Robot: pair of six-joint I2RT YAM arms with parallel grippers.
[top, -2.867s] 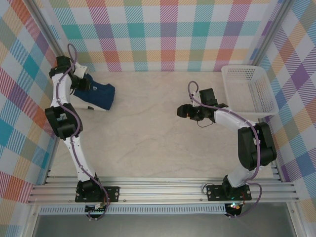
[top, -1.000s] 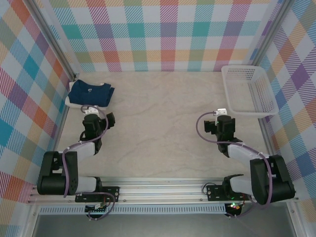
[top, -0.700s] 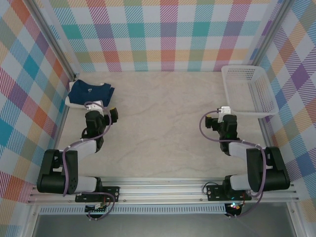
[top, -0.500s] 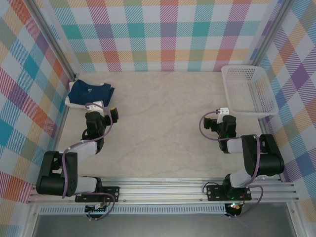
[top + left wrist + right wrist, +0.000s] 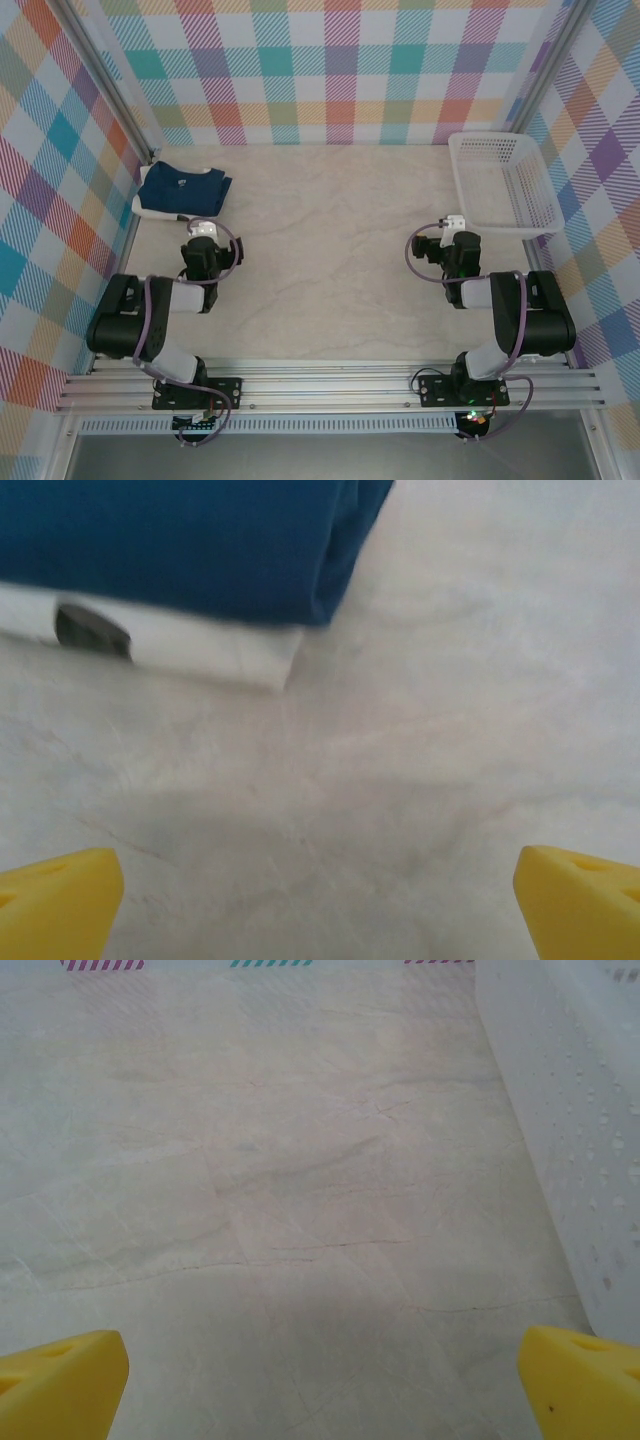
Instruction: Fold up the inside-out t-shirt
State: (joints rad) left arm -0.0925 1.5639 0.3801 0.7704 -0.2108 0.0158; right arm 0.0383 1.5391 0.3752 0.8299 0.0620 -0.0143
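Top view: t-shirt (image 5: 183, 188) sits in the upper left of the frame, by the left wall. It's a compact navy bundle with a white shirt (image 5: 150, 208) peeking out under its lower-left edge. Left gripper (image 5: 206, 230) is just below the bundle and not touching it. Right gripper (image 5: 448, 242) is right of centre, beside the basket (image 5: 490, 137) and well apart from the cloth. Bare table (image 5: 320, 230) lies between them.

Left wrist view: t-shirt (image 5: 200, 540) runs along the top of the frame, its rounded fold edge at upper centre, with the white shirt (image 5: 200, 650) directly under it. Left gripper (image 5: 320, 895) has its jaws wide apart, holding nothing.

Right wrist view: right gripper (image 5: 320, 1375) is also spread wide and empty over the table (image 5: 250, 1160), with the basket (image 5: 570, 1110) at the right.

Handling: soft, light and limp — it will sag and unroll if lifted at one point. Best hold is probably the rounded fold edge, pinching the navy layers alone and not the white one. The frame is blurry, so the exact layer count is unclear.
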